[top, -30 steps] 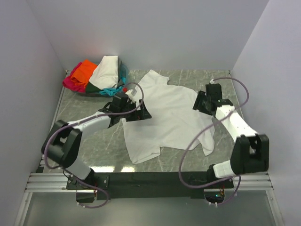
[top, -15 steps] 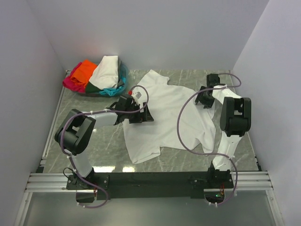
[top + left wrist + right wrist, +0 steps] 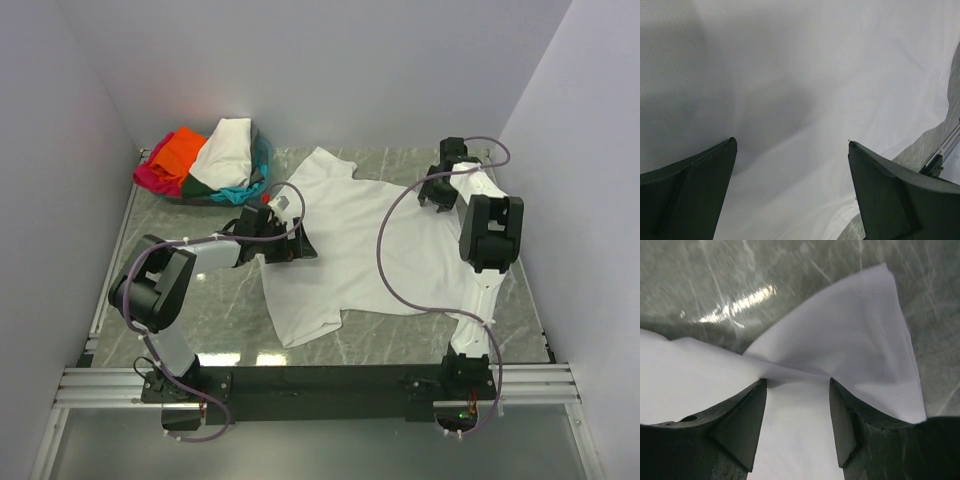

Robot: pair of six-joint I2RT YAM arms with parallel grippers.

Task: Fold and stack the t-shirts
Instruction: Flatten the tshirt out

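Since white shirt (image 3: 355, 250) lies spread flat mid-table (image 3: 200, 300), I have both grippers at its edges, ready for fold. Left gripper (image 3: 790, 145): fingers wide apart, low over shirt's left side, holding nothing. Right gripper (image 3: 797, 382): far right, fingers part-way apart astride hem corner, cloth creased between tips, not clamped as I judge. Pile of shirts (image 3: 205, 160) waits far left.

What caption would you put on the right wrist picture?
Right claw straddles a puckered corner of the white t-shirt on the marble table.
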